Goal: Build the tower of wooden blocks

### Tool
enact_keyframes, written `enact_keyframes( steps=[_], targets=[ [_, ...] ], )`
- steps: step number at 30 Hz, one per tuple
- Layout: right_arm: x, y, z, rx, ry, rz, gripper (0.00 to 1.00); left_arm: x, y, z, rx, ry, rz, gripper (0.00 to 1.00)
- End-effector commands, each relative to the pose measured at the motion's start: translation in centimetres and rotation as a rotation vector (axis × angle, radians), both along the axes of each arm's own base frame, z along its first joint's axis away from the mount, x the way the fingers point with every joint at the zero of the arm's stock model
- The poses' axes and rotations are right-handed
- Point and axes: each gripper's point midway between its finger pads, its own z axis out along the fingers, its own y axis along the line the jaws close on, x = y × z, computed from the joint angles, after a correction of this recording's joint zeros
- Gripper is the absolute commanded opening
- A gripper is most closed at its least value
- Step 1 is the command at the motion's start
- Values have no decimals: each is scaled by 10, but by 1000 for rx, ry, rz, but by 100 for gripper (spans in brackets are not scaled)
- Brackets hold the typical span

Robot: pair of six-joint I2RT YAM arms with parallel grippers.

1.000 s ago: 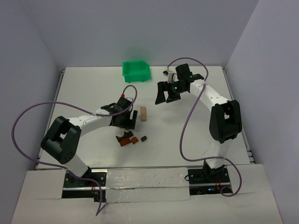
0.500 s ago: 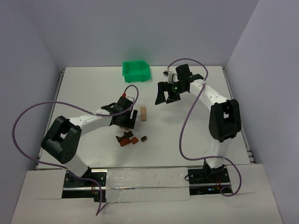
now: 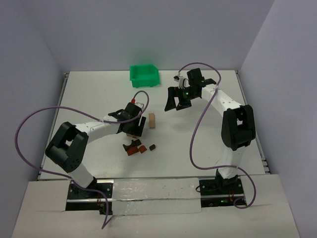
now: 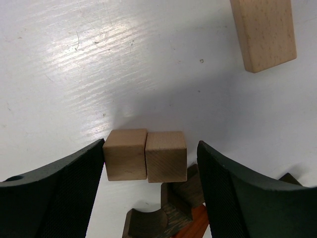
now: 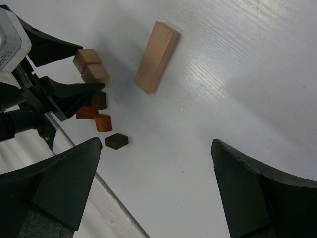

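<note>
The wood blocks lie loose and low on the white table, not as a tower. Two light tan cubes (image 4: 125, 153) (image 4: 166, 156) sit side by side between the fingers of my left gripper (image 4: 151, 146) (image 3: 134, 128). It is open: the left finger is at the left cube, and a gap remains on the right. Just in front of the cubes lie a dark brown arch piece (image 4: 163, 218) and a reddish-brown block (image 4: 198, 225). A tan bar (image 3: 153, 120) (image 5: 156, 57) lies flat beyond them. My right gripper (image 3: 176, 103) (image 5: 156, 144) hovers wide open and empty over bare table.
A green plastic bin (image 3: 144, 75) stands at the back of the table. A small dark brown block (image 3: 153, 147) (image 5: 116, 141) lies apart, right of the reddish-brown pieces (image 5: 103, 122). White walls enclose the table on three sides.
The left gripper's jaws have narrowed around the two tan cubes. The right arm has not moved.
</note>
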Motion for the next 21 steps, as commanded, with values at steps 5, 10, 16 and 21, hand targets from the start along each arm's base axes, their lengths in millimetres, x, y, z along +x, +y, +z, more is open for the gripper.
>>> enact_keyframes(
  steps=[5, 10, 16, 21],
  targets=[
    [9, -1, 2, 27, 5, -12, 100, 7, -4, 1, 2, -38, -21, 79],
    [10, -1, 2, 30, 7, -13, 100, 5, -3, 0, 8, -33, -23, 77],
    [11, -2, 2, 32, 10, -16, 100, 4, -3, -3, 9, -20, -25, 72],
    [11, -2, 2, 32, 13, -18, 100, 3, -6, -3, 3, -10, -25, 69]
  ],
)
